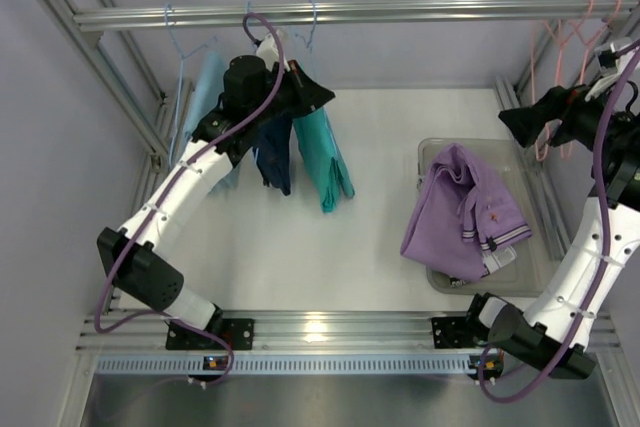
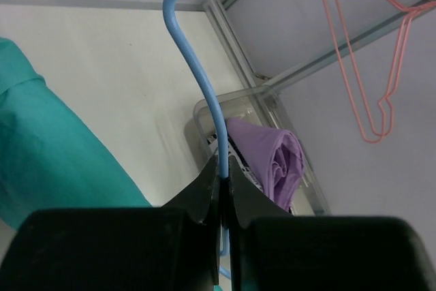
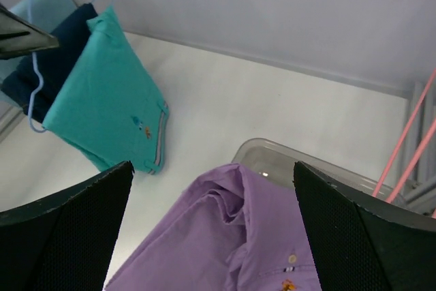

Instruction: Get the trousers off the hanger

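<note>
**A:** Where the rail (image 1: 400,14) runs out over the far right corner of the bench (image 1: 300,247), what hangs there?

**B:** The pink hanger (image 2: 372,140). It is thin bare wire with a hook at the top, and the left wrist view shows it nearly edge-on, so it looks long and narrow. More pink wire overlaps it, and I cannot count how many hang together.

**A:** And the left pincer (image 2: 223,185)?

**B:** It is pinched tight on a light-blue hanger (image 2: 202,81) up by the rail, near the middle of its length. The wire rises straight from between the fingers and curves over at the top.

**A:** What hangs near it?

**B:** There are three garments. A pale blue garment (image 1: 205,92) is nearest the left edge, with a navy garment (image 1: 275,152) in the middle. On the right is a teal garment (image 1: 325,152) with a small emblem and a striped edge.

**A:** The right pincer (image 3: 212,168)?

**B:** Its fingers are spread wide with nothing between them. It is raised by the right edge, near the pink hanger but apart from it.

**A:** Below it?

**B:** A clear plastic bin (image 1: 430,152) sits at the right edge. A crumpled purple polo shirt (image 1: 460,207) lies in it and spills over the bin's left rim.
</note>
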Available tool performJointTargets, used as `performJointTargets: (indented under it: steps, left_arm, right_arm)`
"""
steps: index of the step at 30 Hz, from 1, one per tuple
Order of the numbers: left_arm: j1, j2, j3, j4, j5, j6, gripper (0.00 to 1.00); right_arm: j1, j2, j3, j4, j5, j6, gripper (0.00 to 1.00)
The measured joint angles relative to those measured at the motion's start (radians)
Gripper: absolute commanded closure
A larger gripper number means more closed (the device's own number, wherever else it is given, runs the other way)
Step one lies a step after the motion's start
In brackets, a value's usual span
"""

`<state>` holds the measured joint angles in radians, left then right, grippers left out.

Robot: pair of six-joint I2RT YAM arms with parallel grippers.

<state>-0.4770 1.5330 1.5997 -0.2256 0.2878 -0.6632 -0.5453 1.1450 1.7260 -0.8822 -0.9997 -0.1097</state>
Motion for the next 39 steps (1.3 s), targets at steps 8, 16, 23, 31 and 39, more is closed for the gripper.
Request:
performJointTargets:
  steps: [8,16,23,31,39]
  left_arm:
    - [-0.003,0.002,0.076,-0.032,0.024,-0.072,1.0]
    - [-0.017,0.007,0.186,-0.055,0.058,-0.159,1.0]
    - [-0.031,0.024,0.214,-0.058,0.068,-0.232,1.0]
    - [-0.033,0.029,0.214,-0.016,0.094,-0.331,1.0]
    - [-0.033,0.032,0.215,0.009,0.126,-0.397,1.0]
  right_arm:
    - [0.003,-0.064,-0.097,0.041,-0.129,0.031,0.0]
    - [0.187,-0.065,-0.103,0.048,-0.119,-0.087,0.01]
    - [0.594,-0.104,-0.269,0.066,0.07,-0.206,0.0]
    - [0.926,-0.231,-0.683,0.382,0.306,-0.163,0.0]
    - [1.0,-0.269,-0.906,0.708,0.455,-0.134,0.01]
